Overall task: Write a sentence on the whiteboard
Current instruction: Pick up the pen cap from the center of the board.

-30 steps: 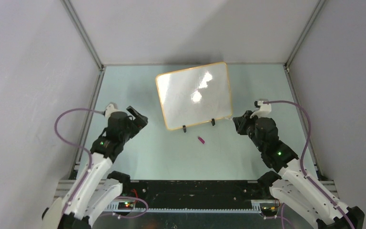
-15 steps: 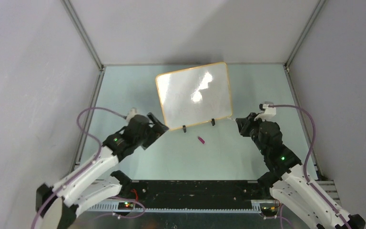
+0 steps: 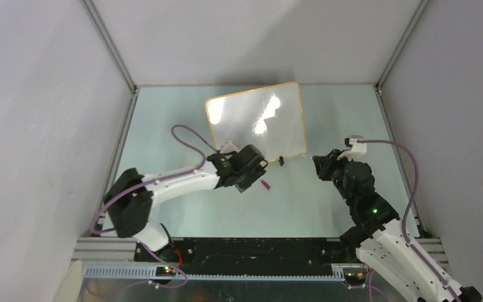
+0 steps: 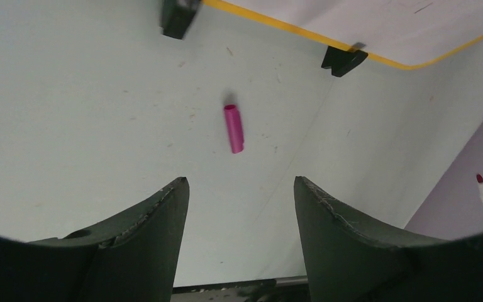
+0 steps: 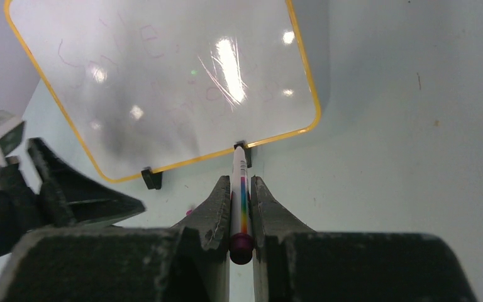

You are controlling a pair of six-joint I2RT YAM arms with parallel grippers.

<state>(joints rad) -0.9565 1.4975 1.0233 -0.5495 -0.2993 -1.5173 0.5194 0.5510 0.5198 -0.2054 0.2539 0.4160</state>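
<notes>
The whiteboard point(image 3: 256, 123), white with a thin orange-yellow frame, stands tilted on two black clip feet point(image 4: 343, 58) at the back of the table; faint pink strokes show on the whiteboard point(image 5: 163, 82). My right gripper point(image 5: 241, 179) is shut on a white marker point(image 5: 240, 189) with a rainbow stripe, its tip pointing at the board's lower right corner. A pink cap point(image 4: 233, 128) lies on the table just ahead of my left gripper point(image 4: 239, 182), which is open with nothing between its fingers. From above, the left gripper point(image 3: 255, 173) hovers beside the cap point(image 3: 266, 185) and the right gripper point(image 3: 319, 165) stands off the board's lower right.
Grey walls and aluminium rails enclose the pale green table point(image 3: 163, 126). The left arm reaches across the table's middle in front of the board. The marker's red tip point(image 4: 480, 179) shows at the right edge of the left wrist view.
My left arm has swung from the left side to the middle, still moving toward the pink cap, and its jaws have narrowed somewhat. The right arm has barely moved.
</notes>
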